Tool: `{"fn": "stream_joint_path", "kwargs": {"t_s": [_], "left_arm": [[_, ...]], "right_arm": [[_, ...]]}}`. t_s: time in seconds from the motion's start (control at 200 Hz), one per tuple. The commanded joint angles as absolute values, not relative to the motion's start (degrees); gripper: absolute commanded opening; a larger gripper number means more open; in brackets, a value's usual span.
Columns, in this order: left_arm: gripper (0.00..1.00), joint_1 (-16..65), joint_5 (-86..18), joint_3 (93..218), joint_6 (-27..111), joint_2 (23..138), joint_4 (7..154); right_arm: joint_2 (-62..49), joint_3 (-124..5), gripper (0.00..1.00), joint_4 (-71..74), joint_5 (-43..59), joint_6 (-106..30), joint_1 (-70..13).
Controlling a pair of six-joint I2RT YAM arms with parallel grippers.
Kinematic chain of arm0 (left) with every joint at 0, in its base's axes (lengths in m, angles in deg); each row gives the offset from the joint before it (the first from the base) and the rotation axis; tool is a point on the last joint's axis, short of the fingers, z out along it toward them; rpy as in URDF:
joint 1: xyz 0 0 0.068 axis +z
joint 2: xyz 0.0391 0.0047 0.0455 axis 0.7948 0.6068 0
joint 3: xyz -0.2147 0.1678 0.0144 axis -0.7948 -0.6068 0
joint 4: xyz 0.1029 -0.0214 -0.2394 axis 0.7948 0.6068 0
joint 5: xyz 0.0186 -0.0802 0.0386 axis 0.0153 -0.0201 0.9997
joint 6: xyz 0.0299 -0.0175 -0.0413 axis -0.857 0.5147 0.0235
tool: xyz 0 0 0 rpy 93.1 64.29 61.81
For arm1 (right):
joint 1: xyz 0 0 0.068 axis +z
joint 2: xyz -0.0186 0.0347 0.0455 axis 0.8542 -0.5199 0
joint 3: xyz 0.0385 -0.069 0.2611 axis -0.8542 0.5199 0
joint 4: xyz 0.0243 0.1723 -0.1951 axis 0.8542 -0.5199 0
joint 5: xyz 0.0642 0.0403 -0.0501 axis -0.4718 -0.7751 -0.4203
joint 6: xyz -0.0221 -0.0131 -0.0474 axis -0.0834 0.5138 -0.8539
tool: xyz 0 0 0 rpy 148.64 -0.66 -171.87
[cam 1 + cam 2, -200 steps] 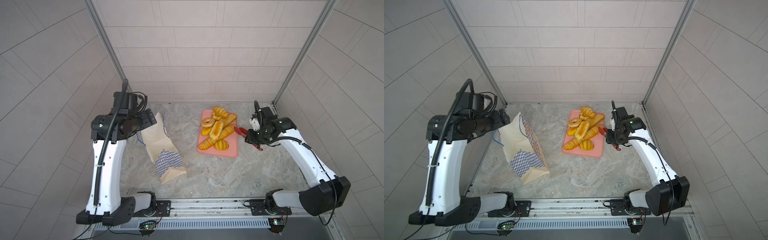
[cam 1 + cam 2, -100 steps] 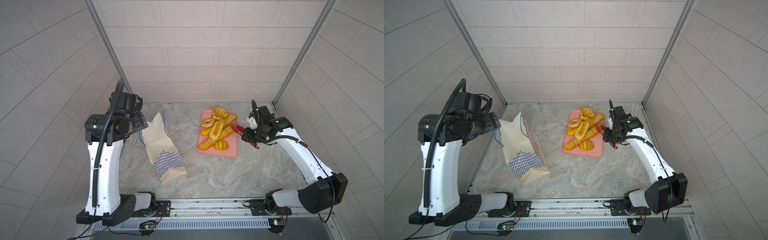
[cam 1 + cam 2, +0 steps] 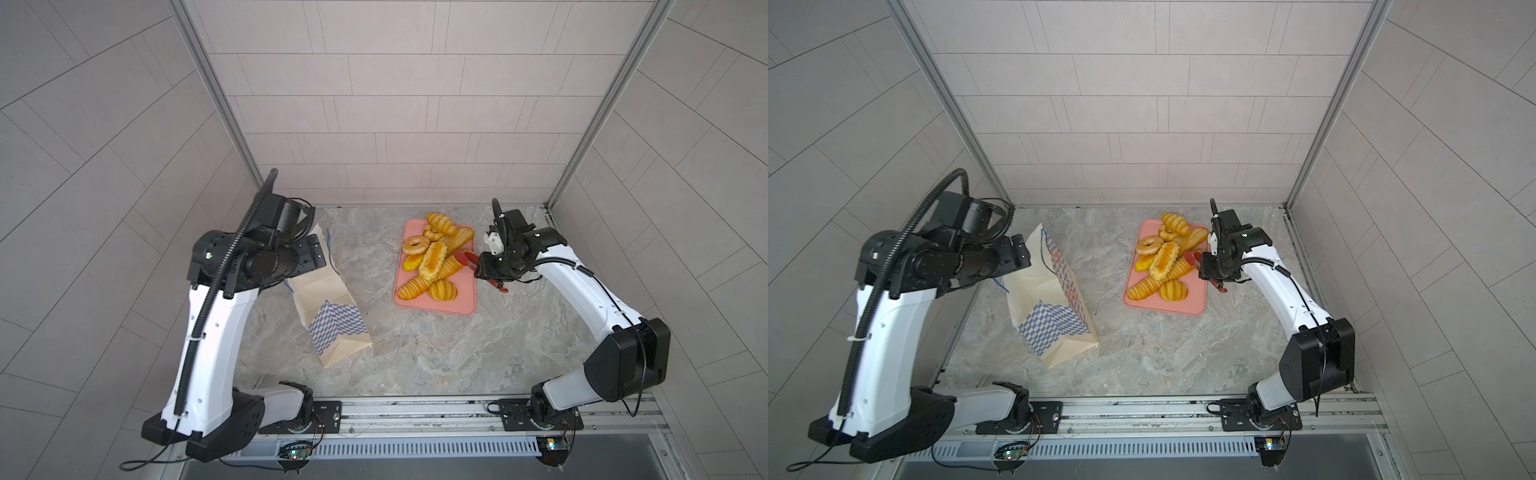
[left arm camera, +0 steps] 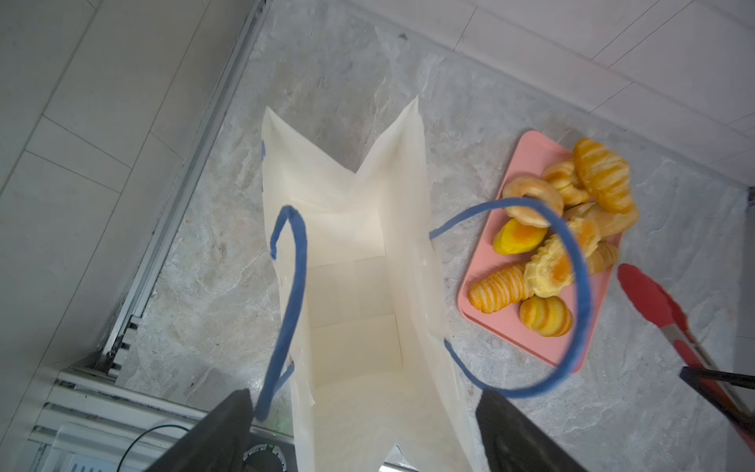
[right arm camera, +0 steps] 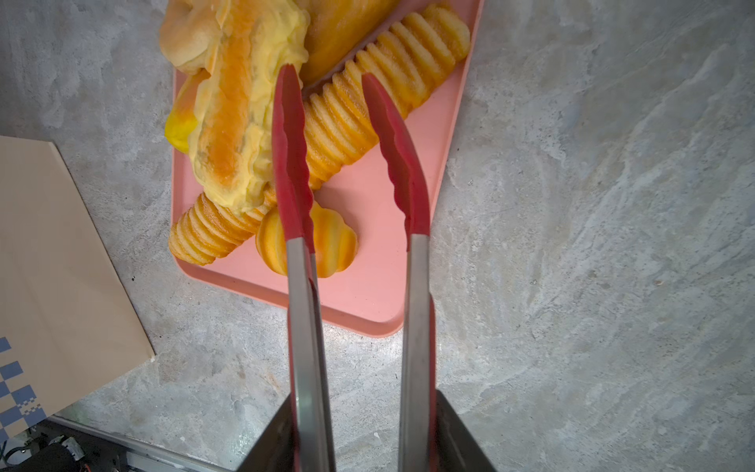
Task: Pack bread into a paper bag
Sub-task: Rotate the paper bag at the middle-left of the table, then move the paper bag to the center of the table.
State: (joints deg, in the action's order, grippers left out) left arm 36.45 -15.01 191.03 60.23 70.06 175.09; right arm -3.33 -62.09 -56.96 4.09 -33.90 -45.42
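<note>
- Legible text, brand names, labels, numbers: none in any view.
- Paper bag (image 3: 1054, 324), at 9 o'clock of the floor in both top views: orange marks (image 3: 1058, 261) printed on the blue-and-white checked side facing 3 o'clock. They are too small and too steeply angled to tell whether they are letters or a logo.
</note>
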Motion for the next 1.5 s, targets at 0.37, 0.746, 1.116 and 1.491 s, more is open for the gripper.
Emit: {"fn": "stream_joint_path", "kwargs": {"t_s": [0.37,0.746,1.116,1.491], "left_arm": [[0.85,35.94,-8.61,183.35,63.19,65.11,185.18],[0.72,36.33,-7.38,167.0,63.55,59.76,170.73],[0.11,39.55,-15.69,167.61,57.53,63.29,158.89],[0.0,39.62,-25.8,169.45,49.63,64.86,150.66]], "right_arm": [[-4.25,-64.69,0.47,-56.39,3.54,-33.64,-45.04],[-2.85,-63.88,0.47,-56.95,3.83,-33.51,-44.96],[-2.15,-63.51,0.47,-59.1,4.83,-34.02,-44.96],[-2.56,-63.53,0.47,-57.79,0.44,-30.88,-44.96]]}}
